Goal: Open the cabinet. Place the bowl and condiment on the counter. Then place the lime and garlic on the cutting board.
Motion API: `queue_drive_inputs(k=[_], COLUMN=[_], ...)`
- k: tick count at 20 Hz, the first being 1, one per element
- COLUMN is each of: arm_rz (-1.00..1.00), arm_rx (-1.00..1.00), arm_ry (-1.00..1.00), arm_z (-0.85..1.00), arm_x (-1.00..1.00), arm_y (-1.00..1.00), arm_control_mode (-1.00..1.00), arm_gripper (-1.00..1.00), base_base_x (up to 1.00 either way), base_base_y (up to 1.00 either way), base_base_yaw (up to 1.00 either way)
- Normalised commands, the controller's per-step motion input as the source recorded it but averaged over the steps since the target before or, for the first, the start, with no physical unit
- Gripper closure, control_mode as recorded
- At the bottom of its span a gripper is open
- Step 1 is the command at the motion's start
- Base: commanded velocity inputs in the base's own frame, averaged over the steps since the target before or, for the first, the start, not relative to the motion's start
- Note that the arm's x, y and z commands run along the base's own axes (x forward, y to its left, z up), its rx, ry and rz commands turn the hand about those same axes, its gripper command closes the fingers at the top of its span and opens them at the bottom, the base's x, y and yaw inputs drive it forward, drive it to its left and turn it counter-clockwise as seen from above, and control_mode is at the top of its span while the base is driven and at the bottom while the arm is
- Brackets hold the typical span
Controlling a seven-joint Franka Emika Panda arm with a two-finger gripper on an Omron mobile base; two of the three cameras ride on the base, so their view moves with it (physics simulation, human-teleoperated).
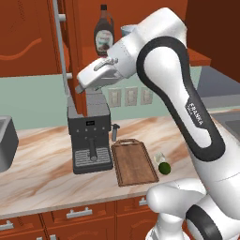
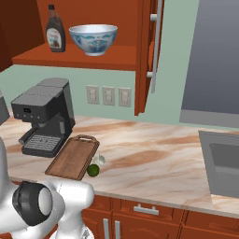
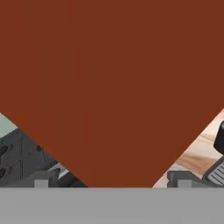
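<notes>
The reddish-brown cabinet (image 2: 93, 56) stands open at the upper left of the right base view, one door (image 2: 145, 56) swung out edge-on with its long silver bar handle (image 2: 156, 46) facing the room; on its shelf sit the pale blue-patterned bowl (image 2: 93, 39), wide and glossy, and just left of it, apart, the dark syrup condiment (image 2: 55, 33) with black cap and white label; the opening step looks all but done, and unloading the shelf has not begun; the gripper (image 1: 80, 89), at upper centre of the left base view, sits against the lower edge of the left door (image 1: 75, 56), its jaws spread wide around the panel and holding nothing, the hand view taken up by red-brown wood between the fingertips (image 3: 41, 183); the next move, by this reckoning, calls for pushing the left door further open, then rising to the shelf for bowl or bottle without knocking either; below, on the veined beige counter (image 2: 154, 154), the dark cutting board (image 2: 73, 158) lies bare beside the black coffee machine (image 2: 44, 116); the lime (image 2: 93, 170) and the garlic (image 2: 99, 160) rest touching just off the board's right edge.
</notes>
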Motion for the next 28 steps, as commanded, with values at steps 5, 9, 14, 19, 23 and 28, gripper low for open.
queue_drive_inputs(k=[5, 9, 14, 19, 23, 28], arm_rz=[-0.01, -0.01, 0.0, 0.0, 0.0, 0.0], arm_rx=[0.0, 0.0, 0.0, -0.02, -0.02, -0.03], arm_ry=[-0.04, -0.05, -0.05, -0.04, -0.03, -0.02], arm_z=[-0.12, -0.12, -0.13, -0.09, -0.12, -0.12], arm_x=[0.0, 0.0, 0.0, 0.0, 0.0, 0.0], arm_y=[0.22, 0.25, 0.25, 0.15, 0.17, 0.2], arm_control_mode=[-1.0, -1.0, -1.0, -1.0, -1.0, -1.0], arm_gripper=[-1.0, -1.0, -1.0, -1.0, -1.0, -1.0], base_base_x=[0.0, 0.0, 0.0, 0.0, 0.0, 0.0], base_base_y=[0.0, 0.0, 0.0, 0.0, 0.0, 0.0], base_base_yaw=[0.0, 0.0, 0.0, 0.0, 0.0, 0.0])
